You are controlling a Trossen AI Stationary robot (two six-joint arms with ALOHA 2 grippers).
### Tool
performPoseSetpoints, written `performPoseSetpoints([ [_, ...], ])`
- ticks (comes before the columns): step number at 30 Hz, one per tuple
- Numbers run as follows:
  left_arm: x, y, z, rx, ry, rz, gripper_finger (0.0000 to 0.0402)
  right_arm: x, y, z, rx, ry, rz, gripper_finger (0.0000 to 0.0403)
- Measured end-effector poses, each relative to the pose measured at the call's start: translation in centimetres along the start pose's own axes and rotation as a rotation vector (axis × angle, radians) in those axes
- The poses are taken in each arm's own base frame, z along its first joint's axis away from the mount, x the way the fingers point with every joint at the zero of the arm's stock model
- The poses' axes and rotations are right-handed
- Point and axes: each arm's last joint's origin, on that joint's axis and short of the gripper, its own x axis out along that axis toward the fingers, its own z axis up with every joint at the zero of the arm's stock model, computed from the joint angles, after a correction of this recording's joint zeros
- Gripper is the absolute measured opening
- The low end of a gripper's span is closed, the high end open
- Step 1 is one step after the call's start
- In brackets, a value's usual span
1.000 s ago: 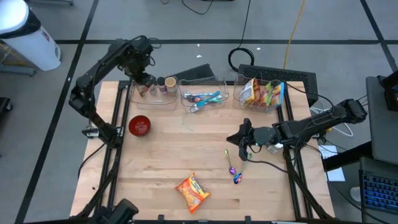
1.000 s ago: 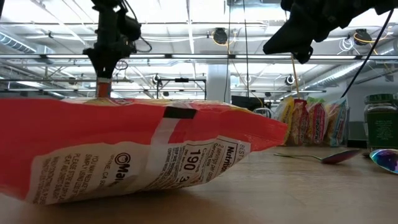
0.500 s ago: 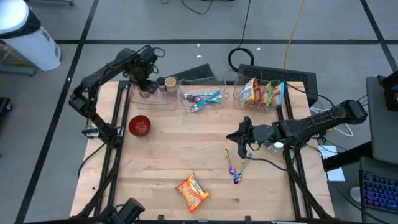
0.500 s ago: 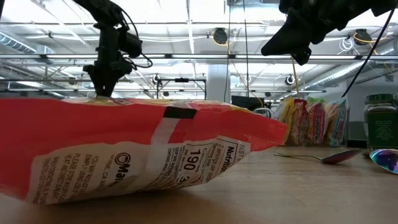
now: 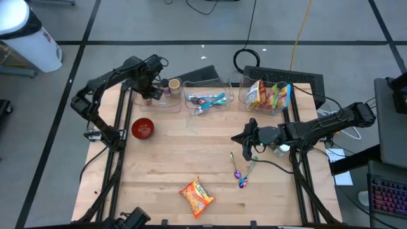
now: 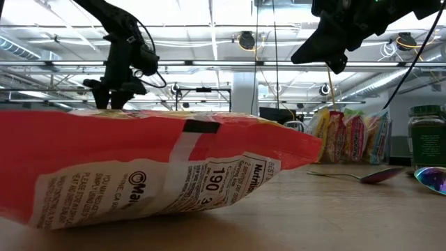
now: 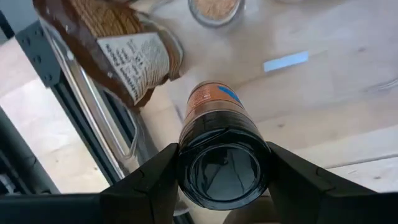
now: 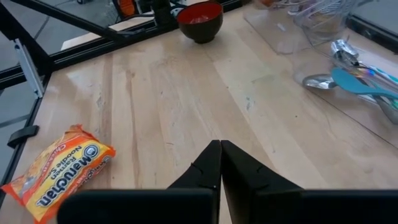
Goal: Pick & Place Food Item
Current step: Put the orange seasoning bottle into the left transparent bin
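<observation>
Two dark, matte six-joint arms, the left arm (image 5: 102, 86) and right arm (image 5: 318, 127), built of slim tubular links and bulkier joint housings, end in wedge-shaped black fingers (image 8: 208, 168); thin cables trail alongside.

Three bins (image 5: 206, 98) line the tabletop's (image 5: 178, 159) far edge (spoons in the middle one). A bowl (image 5: 142, 128) sits before the left bin, two spoons (image 5: 240, 173) lie right of centre, and a noodle packet (image 5: 196, 196) rests nearest.
</observation>
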Motion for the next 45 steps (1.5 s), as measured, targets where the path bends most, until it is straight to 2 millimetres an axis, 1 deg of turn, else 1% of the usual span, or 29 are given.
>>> performPoseSetpoints([
  [10,0.4,-0.23,-0.47,-0.067,-0.059,-0.02,0.0206,0.08,-0.26,0.11,0.006,-0.003,-0.01,0.0],
  [16,0.86,-0.2,-0.56,-0.077,-0.055,-0.035,0.0206,0.08,-0.25,0.11,0.006,-0.002,-0.01,0.0],
  [28,0.9,0.22,-0.16,-0.099,-0.078,-0.053,0.0206,0.08,-0.25,0.11,0.025,-0.002,-0.009,0.0],
  [45,0.93,0.17,0.05,-0.102,-0.094,-0.059,0.0209,0.08,-0.25,0.11,0.032,-0.002,-0.009,0.0],
])
